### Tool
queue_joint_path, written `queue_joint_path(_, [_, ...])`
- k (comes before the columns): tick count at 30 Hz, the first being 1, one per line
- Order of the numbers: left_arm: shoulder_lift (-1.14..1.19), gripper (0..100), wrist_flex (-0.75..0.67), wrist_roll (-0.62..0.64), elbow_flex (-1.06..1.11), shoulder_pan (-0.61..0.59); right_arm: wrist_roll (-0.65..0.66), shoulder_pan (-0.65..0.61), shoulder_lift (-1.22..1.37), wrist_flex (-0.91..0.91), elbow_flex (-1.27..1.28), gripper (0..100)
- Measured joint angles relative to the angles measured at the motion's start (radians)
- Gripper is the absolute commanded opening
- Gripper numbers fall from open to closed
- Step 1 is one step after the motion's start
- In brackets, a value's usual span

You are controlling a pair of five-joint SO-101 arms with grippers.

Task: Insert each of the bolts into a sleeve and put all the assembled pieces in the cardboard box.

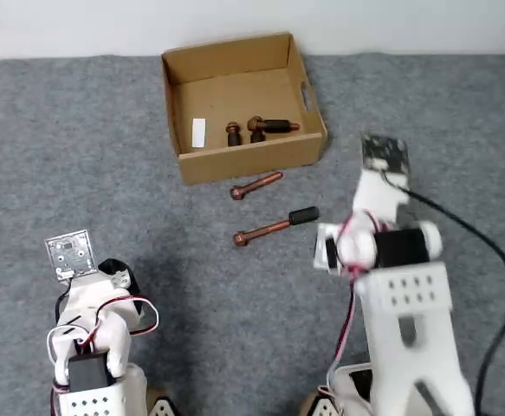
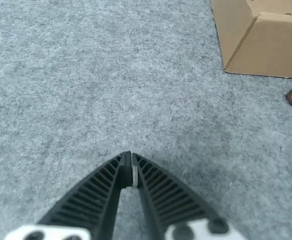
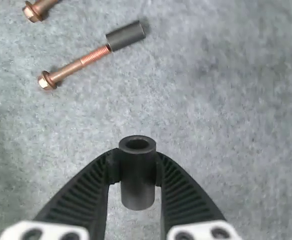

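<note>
My right hand [image 3: 135, 161], over the counter's right side, grips a short black sleeve [image 3: 136, 187] by its sides, so the bore is free for a bolt. The bare copper bolt [image 1: 255, 185] lies before the box [image 1: 243, 165] at the far edge. My left hand [image 2: 131, 167] is closed and empty. The pieces [image 1: 265, 127] in the box look assembled, I think.

Two bolts lie across the approach to the cardboard box [image 1: 252, 163]: a bare bolt [image 1: 256, 185] just before its front wall, a sleeved bolt [image 1: 274, 226] farther out. Left of the box, the bench [image 1: 79, 156] leaves wide room to pass.
</note>
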Motion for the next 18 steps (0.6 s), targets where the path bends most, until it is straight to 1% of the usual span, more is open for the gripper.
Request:
queue_joint_path(6, [0.000, 1, 0.046, 0.000, 0.000, 0.063, -0.009, -0.003, -0.350, -0.094, 0.313, 0.9])
queue_joint_path(10, [0.000, 1, 0.041, 0.000, 0.000, 0.072, -0.009, 0.018, -0.582, -0.081, 0.494, 0.8])
queue_joint_path(14, [0.000, 1, 0.060, 0.000, -0.006, 0.072, -0.002, 0.061, -0.786, -0.046, 0.542, 0.8])
queue_joint_path(18, [0.000, 1, 0.114, 0.000, -0.086, 0.100, 0.006, 0.137, -0.882, -0.044, 0.568, 0.8])
